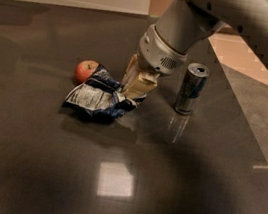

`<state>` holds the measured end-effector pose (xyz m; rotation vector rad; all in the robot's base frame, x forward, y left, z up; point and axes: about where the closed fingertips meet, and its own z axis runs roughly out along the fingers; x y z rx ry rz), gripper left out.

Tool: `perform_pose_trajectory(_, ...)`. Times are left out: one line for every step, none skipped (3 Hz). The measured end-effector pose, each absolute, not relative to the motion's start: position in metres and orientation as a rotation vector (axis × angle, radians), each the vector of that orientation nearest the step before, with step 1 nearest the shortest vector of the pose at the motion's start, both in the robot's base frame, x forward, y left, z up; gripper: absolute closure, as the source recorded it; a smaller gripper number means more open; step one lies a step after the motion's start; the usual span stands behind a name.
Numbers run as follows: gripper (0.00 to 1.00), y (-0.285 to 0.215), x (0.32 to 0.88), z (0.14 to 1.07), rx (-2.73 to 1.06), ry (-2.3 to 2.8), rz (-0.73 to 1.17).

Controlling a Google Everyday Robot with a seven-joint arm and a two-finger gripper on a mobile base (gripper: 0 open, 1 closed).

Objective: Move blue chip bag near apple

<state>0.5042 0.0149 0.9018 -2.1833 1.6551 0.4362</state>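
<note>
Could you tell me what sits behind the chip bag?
The apple sits behind the chip bag, at its left. The pincer covers the bag's right end, hiding that part.

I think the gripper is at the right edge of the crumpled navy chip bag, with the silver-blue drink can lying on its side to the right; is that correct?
Not quite: the camera view shows the silver-blue drink can standing upright. The gripper is indeed at the right edge of the crumpled navy chip bag.

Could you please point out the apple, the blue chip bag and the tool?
apple (86, 70): camera view, its red skin.
blue chip bag (94, 97): camera view, its white printed panel.
tool (134, 91): camera view, its tip, at the bag's right end.
</note>
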Motion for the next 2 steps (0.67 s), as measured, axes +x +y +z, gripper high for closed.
perform_pose_trajectory(1.0,0.002,0.508,0.9,-2.128,1.71,0.446)
perform_pose_trajectory(0.82,-0.008,0.511,0.895,-2.082,1.771,0.438)
